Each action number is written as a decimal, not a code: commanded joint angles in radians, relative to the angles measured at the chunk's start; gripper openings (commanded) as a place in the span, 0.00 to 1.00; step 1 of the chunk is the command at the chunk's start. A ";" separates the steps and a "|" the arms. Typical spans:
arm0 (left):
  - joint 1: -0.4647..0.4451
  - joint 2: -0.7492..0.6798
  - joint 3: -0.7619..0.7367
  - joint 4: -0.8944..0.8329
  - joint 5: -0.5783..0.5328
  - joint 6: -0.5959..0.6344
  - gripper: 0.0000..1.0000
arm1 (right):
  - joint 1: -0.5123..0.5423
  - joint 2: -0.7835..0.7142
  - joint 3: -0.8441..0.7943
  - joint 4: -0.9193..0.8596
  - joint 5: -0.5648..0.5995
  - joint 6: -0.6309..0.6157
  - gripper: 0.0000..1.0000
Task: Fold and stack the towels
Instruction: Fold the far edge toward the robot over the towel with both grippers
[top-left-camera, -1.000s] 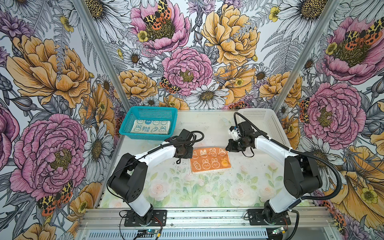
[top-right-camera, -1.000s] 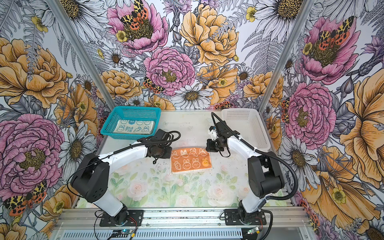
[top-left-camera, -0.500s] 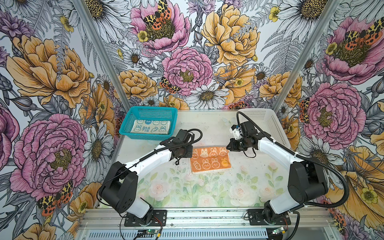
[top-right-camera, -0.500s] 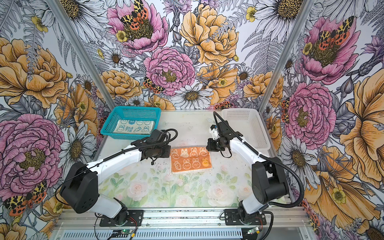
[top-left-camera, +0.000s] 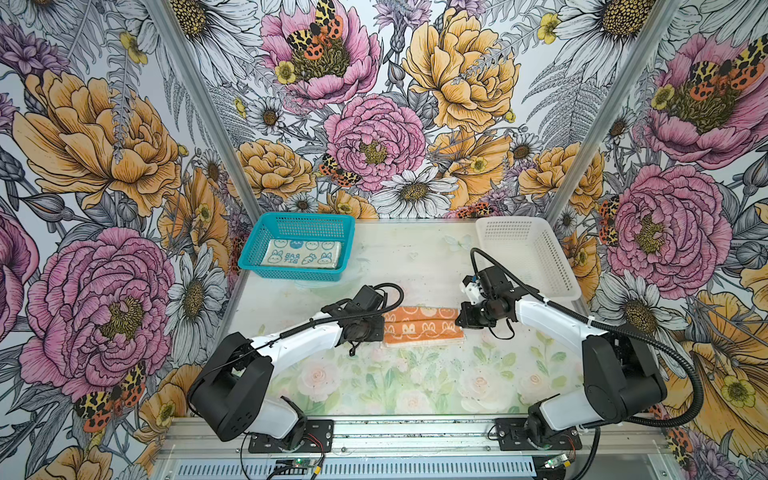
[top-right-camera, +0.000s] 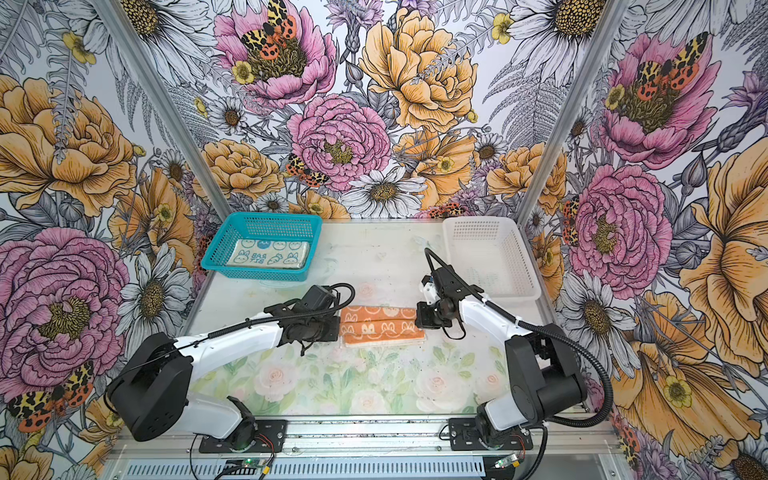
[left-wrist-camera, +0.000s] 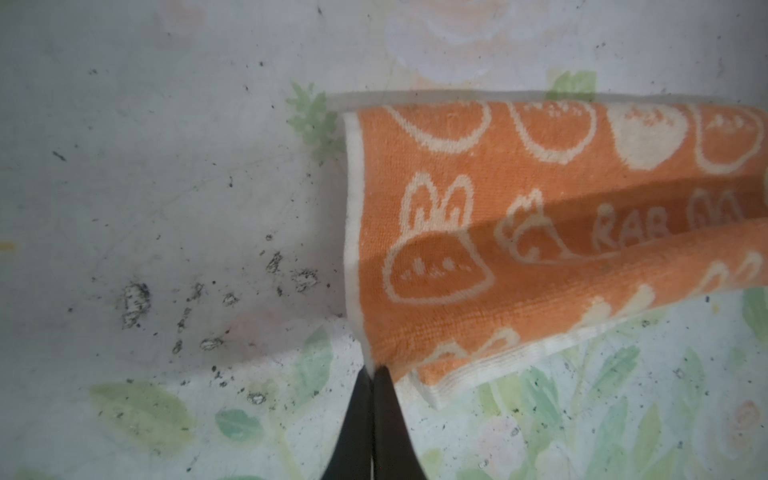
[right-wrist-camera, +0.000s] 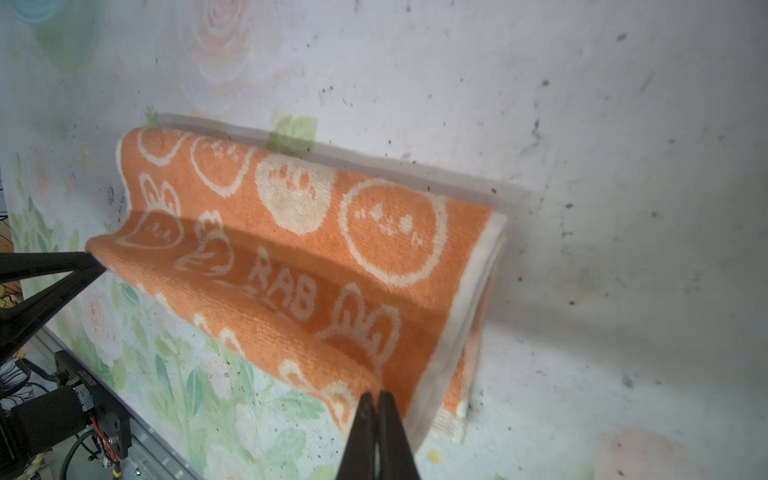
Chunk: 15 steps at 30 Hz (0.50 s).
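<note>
The orange towel (top-left-camera: 422, 328) lies mid-table with its long axis running 9 to 3 o'clock in both top views. The left gripper (left-wrist-camera: 374, 374) is clenched on its corner at the 9 o'clock end; the right gripper (right-wrist-camera: 378, 397) is clenched on the corner at the 3 o'clock end; each arm is nearer its own end. The pinched edge hangs raised, sagging between the grips; the cloth rounds over at 12 o'clock, and a lower layer's border shows just past the jaws at 6 o'clock. I judge that the held edge must go down toward 6 o'clock, both ends level, to meet that border. The cream towel (top-left-camera: 301, 254) lies in the teal basket (top-left-camera: 249, 259) at 10 o'clock; the white basket (top-left-camera: 569, 291) stands at 2 o'clock.
</note>
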<state>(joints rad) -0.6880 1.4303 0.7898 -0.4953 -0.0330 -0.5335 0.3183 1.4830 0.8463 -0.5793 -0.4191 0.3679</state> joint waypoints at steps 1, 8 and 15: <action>-0.024 -0.017 -0.007 0.065 0.020 -0.043 0.00 | 0.005 -0.036 -0.021 0.064 0.017 0.042 0.00; -0.059 -0.033 0.007 0.066 0.008 -0.057 0.00 | 0.002 -0.099 -0.003 0.064 0.028 0.051 0.00; -0.065 -0.074 -0.034 0.069 -0.007 -0.065 0.00 | -0.004 -0.090 -0.028 0.071 0.046 0.065 0.00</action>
<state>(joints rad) -0.7444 1.3811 0.7788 -0.4538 -0.0338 -0.5793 0.3195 1.3899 0.8234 -0.5323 -0.4011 0.4152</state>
